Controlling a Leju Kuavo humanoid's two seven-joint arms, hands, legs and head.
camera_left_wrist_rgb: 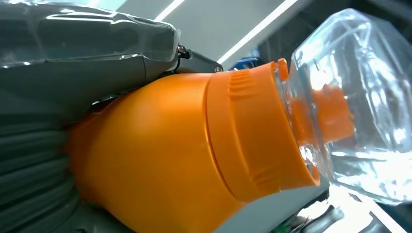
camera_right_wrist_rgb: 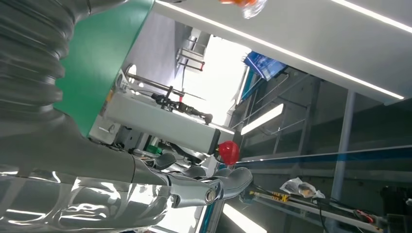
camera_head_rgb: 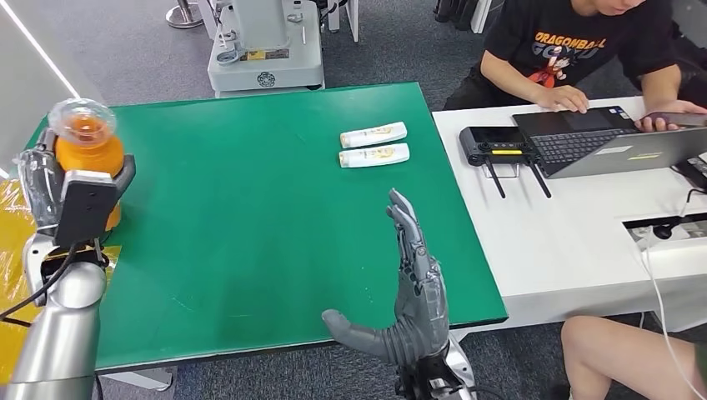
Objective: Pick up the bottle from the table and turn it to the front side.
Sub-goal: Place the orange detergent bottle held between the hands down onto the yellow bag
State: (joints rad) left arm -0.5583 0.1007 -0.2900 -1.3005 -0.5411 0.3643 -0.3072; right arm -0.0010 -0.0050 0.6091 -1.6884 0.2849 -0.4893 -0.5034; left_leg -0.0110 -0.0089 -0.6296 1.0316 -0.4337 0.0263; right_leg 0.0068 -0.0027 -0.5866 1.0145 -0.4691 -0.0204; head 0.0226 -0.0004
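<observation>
Orange bottle (camera_left_wrist_rgb: 160,155) upright in raised left hand (camera_head_rgb: 79,196).

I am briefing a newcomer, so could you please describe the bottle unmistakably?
Find the green table; at its left edge the left hand holds the bottle upright. Unlike the two white tubes lying near the table's back right corner, it is orange with a clear cap.

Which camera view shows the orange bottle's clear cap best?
The left wrist view: the clear cap appears large and close on the orange bottle. The head view shows it small, above the left hand; the right wrist view catches a sliver.
</observation>
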